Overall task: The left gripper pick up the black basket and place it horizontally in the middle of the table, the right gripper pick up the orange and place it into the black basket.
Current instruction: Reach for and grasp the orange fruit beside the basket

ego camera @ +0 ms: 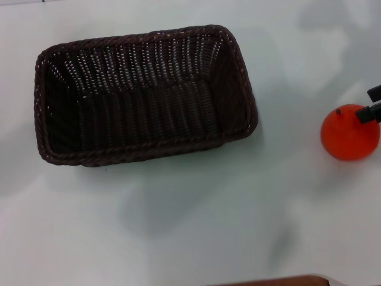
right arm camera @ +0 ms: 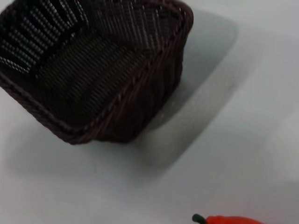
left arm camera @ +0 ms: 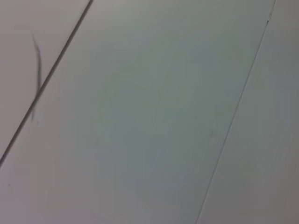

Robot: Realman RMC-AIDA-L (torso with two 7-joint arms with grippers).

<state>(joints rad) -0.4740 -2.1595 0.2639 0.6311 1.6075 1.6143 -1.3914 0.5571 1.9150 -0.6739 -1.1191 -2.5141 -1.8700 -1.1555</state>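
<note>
The black basket (ego camera: 143, 95) sits upright and empty on the white table (ego camera: 196, 214), left of the middle in the head view, with its long side running across. It also shows in the right wrist view (right arm camera: 93, 70). The orange (ego camera: 348, 134) rests on the table at the far right, well apart from the basket. Only its top and dark stem show in the right wrist view (right arm camera: 229, 219). The right gripper (ego camera: 372, 104) shows as small dark pieces at the right edge, right against the orange's upper right side. The left gripper is out of view. The left wrist view shows only bare pale surface (left arm camera: 149, 116).
A brown edge (ego camera: 280, 280) shows at the bottom of the head view. Thin dark seam lines (left arm camera: 51, 70) cross the surface in the left wrist view. Bare table lies between the basket and the orange.
</note>
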